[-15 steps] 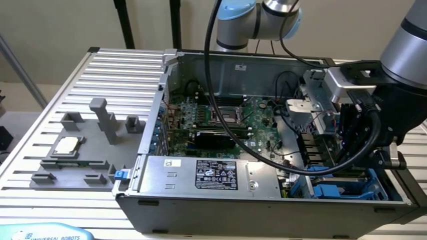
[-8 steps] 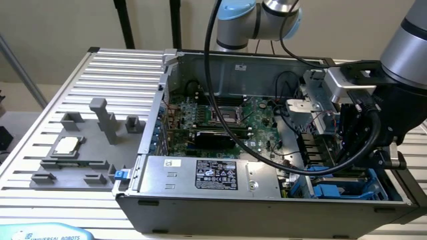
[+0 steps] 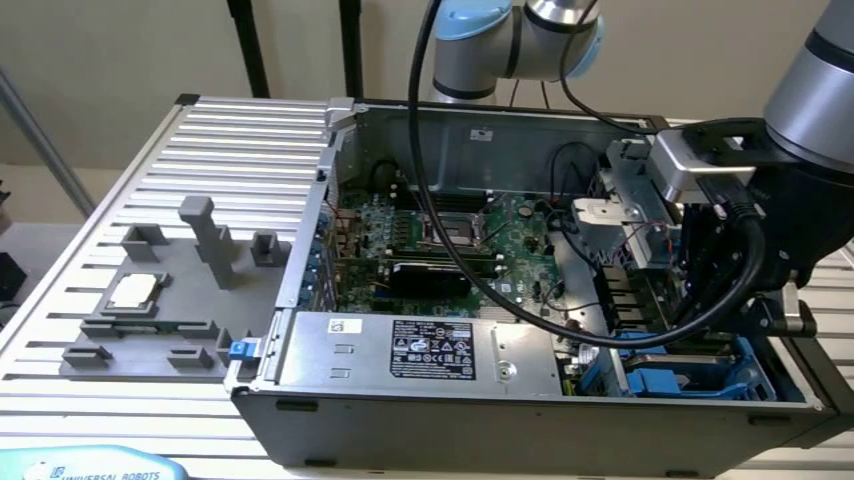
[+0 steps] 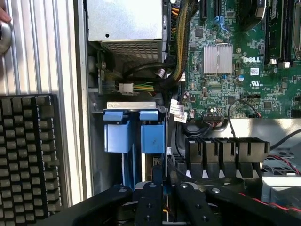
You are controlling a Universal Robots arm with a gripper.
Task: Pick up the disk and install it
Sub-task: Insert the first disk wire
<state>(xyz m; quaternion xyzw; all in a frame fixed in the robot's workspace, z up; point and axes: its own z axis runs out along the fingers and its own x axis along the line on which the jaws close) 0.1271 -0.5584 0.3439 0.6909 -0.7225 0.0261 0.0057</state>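
In the wrist view my gripper (image 4: 162, 188) hangs over the drive bay at the corner of the open computer case. Its black fingers (image 4: 149, 200) stand close together on a thin edge that runs up to a bright blue carrier end, the disk (image 4: 153, 136), standing on edge in the bay. A second blue carrier (image 4: 117, 132) sits in the slot beside it. The exterior view shows the blue carriers (image 3: 667, 382) low in the case at its right, under the arm's wrist (image 3: 747, 200), which hides the fingers.
The grey power-supply box (image 3: 400, 350) (image 4: 124, 21) lies beside the bay, with a cable bundle (image 4: 178, 47) next to it. The green motherboard (image 3: 441, 240) and black fan ducts (image 4: 225, 150) fill the case. A grey fixture with a small silver chip (image 3: 134, 292) sits on the slatted table.
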